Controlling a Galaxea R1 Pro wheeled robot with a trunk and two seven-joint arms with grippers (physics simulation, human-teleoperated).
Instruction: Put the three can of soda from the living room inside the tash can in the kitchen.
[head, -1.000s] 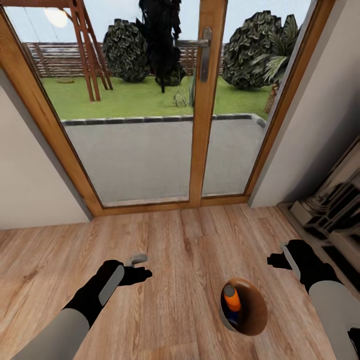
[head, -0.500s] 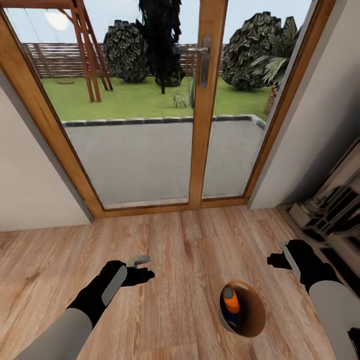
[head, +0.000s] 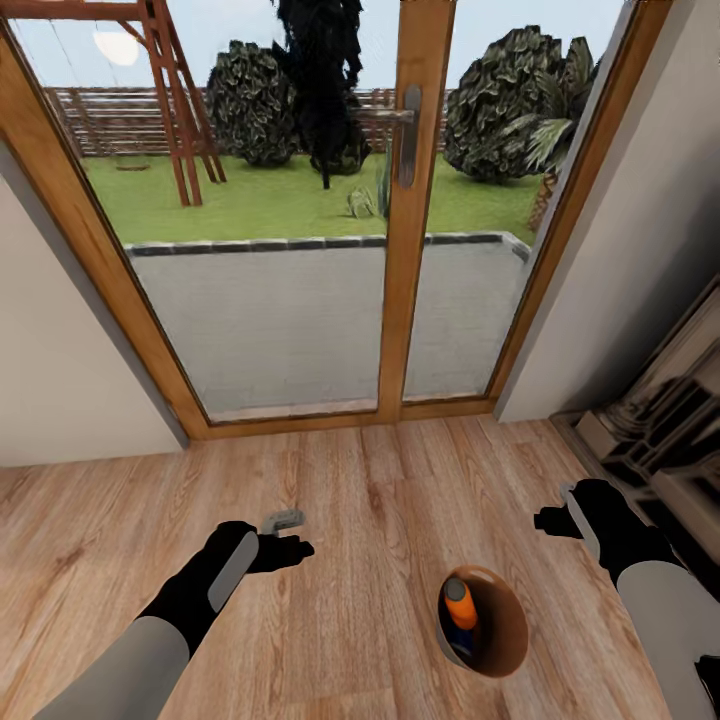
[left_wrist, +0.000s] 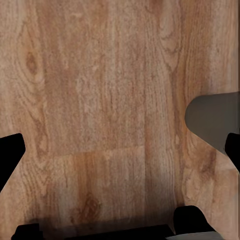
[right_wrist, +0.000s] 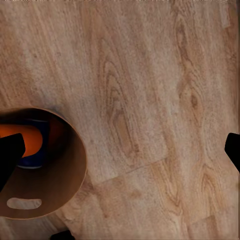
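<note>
The trash can (head: 506, 628) stands upright on the wood floor, coppery-brown inside, between my arms and nearer the right one. In it an orange soda can (head: 461, 606) leans on a dark blue can (head: 458, 638); any other can is hidden. My left gripper (head: 289, 536) hangs open over bare planks, well left of the bin. My right gripper (head: 553, 521) is open, a little beyond and right of it. The right wrist view looks down on the bin (right_wrist: 67, 192), its handle hole (right_wrist: 24, 203), the orange can (right_wrist: 31, 140) and the blue can (right_wrist: 36, 161).
A wood-framed glass door (head: 402, 260) with a metal handle (head: 408, 120) stands straight ahead, a patio and garden behind it. White walls flank it. A dark, ornate piece of furniture (head: 660, 430) lines the right side. Wood plank floor (head: 380, 470) stretches between me and the door.
The whole view has shifted slightly, so the bin sits a little lower and further left in the picture. Both arms keep their pose and both grippers stay open.
</note>
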